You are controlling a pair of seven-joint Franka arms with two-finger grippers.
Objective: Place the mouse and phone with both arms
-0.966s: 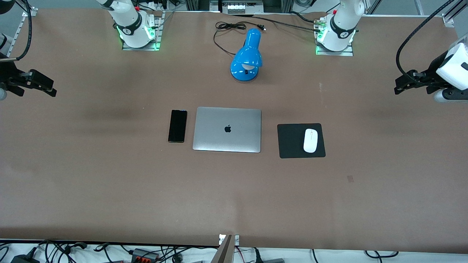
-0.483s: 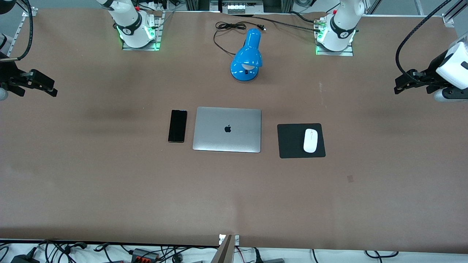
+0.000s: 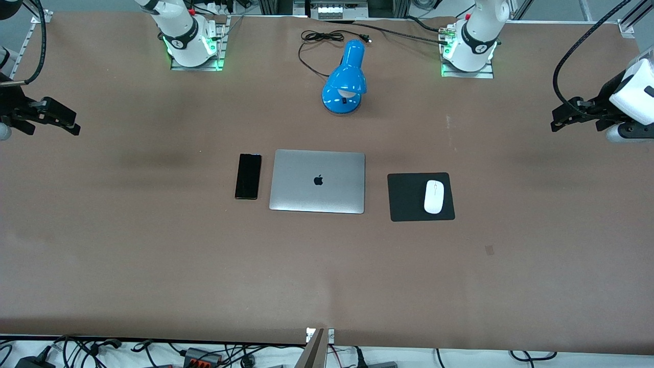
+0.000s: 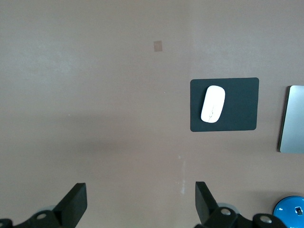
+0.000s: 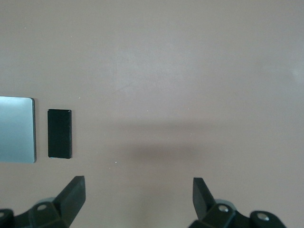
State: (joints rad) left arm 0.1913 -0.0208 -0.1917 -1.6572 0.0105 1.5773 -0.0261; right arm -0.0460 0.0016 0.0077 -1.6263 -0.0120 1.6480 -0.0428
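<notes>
Placement looked complete: mouse (image 3: 434, 197) lay on its pad (image 3: 406, 199), phone (image 3: 248, 176) beside the laptop (image 3: 317, 181), mid-counter. Left end effector (image 3: 564, 119) and right end effector (image 3: 56, 121) hung spread and empty over opposite counter edges, apparently clear of the work.

I see a brown table (image 3: 153, 245) under even light, cables (image 3: 102, 352) bunched along its edge nearest the front camera.

Left tool (image 3: 562, 116) raised over its end of the desk (image 3: 327, 276), fingers spread, empty. Right tool (image 3: 64, 120) likewise over its own end.
</notes>
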